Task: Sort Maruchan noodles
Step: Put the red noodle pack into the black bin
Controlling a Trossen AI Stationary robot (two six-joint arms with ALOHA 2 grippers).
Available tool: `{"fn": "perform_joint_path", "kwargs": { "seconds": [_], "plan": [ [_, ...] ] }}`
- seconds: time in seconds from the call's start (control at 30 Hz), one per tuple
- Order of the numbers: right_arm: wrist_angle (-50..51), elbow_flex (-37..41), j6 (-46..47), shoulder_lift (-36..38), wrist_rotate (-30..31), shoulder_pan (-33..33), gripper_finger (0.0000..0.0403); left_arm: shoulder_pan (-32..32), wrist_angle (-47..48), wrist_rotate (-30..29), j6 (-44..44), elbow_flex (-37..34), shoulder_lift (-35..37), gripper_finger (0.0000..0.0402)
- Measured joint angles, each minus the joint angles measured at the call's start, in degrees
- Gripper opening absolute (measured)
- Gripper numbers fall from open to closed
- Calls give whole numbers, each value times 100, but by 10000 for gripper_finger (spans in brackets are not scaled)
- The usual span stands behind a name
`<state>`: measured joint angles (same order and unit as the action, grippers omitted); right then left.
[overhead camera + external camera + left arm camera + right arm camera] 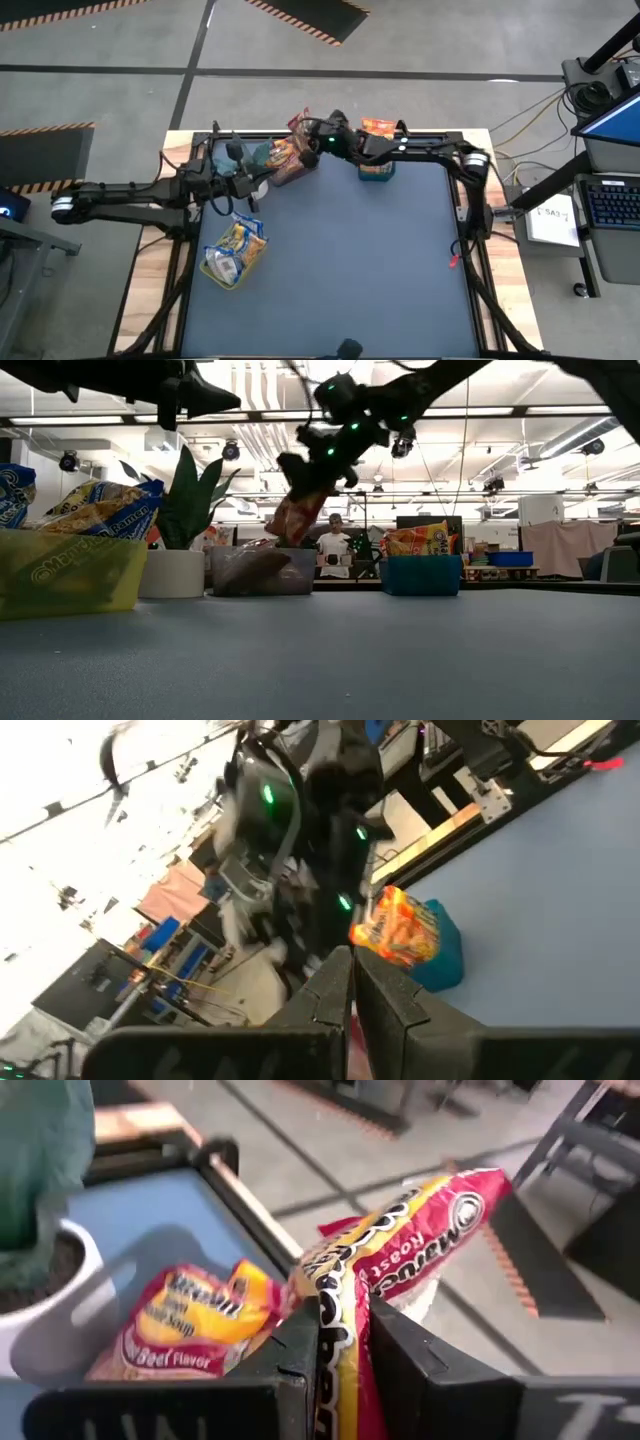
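We see the right arm reaching from the right edge of the table along its far side toward the left, its wrist bent down over the clear bin (pixel 290 165) at the far middle. The right gripper (pixel 345 1350) pinches a red-and-yellow Maruchan packet (pixel 400 1240) on edge between its two fingers. In the low view this held packet (pixel 298 510) hangs in the air above the clear bin (pixel 262 572), its long axis tilted, upper end toward the gripper and lower end slanting down and to the left. More red packets (pixel 185 1330) lie inside the clear bin below it, beside the white pot (pixel 172 572) of the plant.

The left arm stretches from the left edge toward the far middle, level with the table, and its left gripper (pixel 352 985) has its fingers pressed together on nothing.

Orange packets (pixel 378 128) stand upright in the blue bin (pixel 420 575) at the far side, right of the clear bin. Yellow-and-blue packets (pixel 238 245) lie heaped in the yellow bin (pixel 70 575) at the near left.
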<state>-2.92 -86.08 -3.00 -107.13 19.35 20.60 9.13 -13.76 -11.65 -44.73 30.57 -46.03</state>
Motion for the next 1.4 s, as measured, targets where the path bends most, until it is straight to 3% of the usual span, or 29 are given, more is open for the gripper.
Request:
{"fn": "perform_joint_path", "kwargs": {
  "seconds": [0.27,0.8,1.03,1.17,1.4],
  "plan": [
    [1291,-1013,208,-761,18,7,57,13,9,-387,-272,116,101,0],
    [2524,-2074,-272,-1767,-160,2,57,13,12,-401,-439,131,106,0],
    [2998,-2473,-274,-1873,-175,2,60,13,3,-390,-431,129,106,0],
    [3211,-2657,-229,-1877,-188,7,87,13,5,-388,-431,129,104,0],
    [3244,-2693,-149,-1871,-151,7,169,13,20,-386,-381,126,102,0]
  ]
}}
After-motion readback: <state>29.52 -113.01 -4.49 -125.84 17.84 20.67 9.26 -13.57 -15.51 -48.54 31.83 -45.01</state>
